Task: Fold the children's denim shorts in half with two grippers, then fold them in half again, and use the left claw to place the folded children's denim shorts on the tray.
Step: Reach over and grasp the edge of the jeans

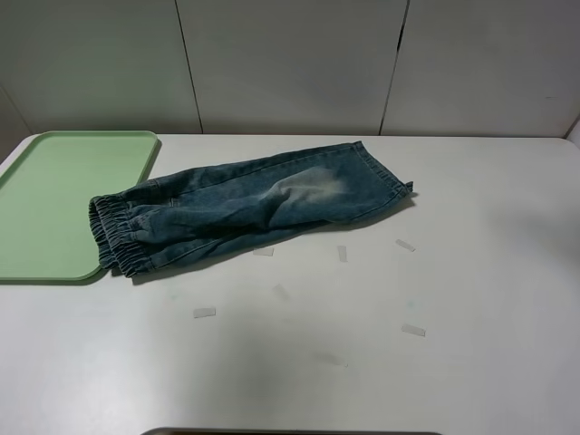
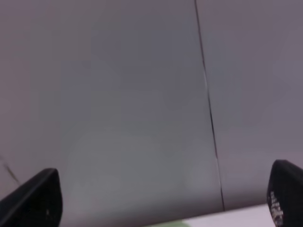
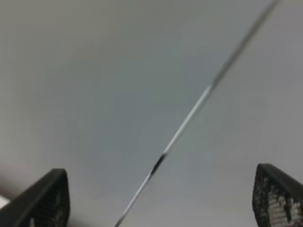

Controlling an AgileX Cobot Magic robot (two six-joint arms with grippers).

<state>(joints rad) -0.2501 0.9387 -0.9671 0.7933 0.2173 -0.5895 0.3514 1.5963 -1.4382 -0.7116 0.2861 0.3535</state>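
Exterior high: we see the children's denim shorts (image 1: 245, 204) stretched left-right, waistband (image 1: 113, 234) toward the tray (image 1: 54, 195); left gripper (image 2: 165, 191) and right gripper (image 3: 161, 189) gape empty.

The shorts (image 1: 254, 204) are lying in the middle, the tray (image 1: 54, 199) sitting at the left.
Their left end is overlapping the tray's right rim; small tape strips (image 1: 204, 313) are lying nearer on the table (image 1: 471, 299), wall panels (image 1: 290, 63) standing behind.
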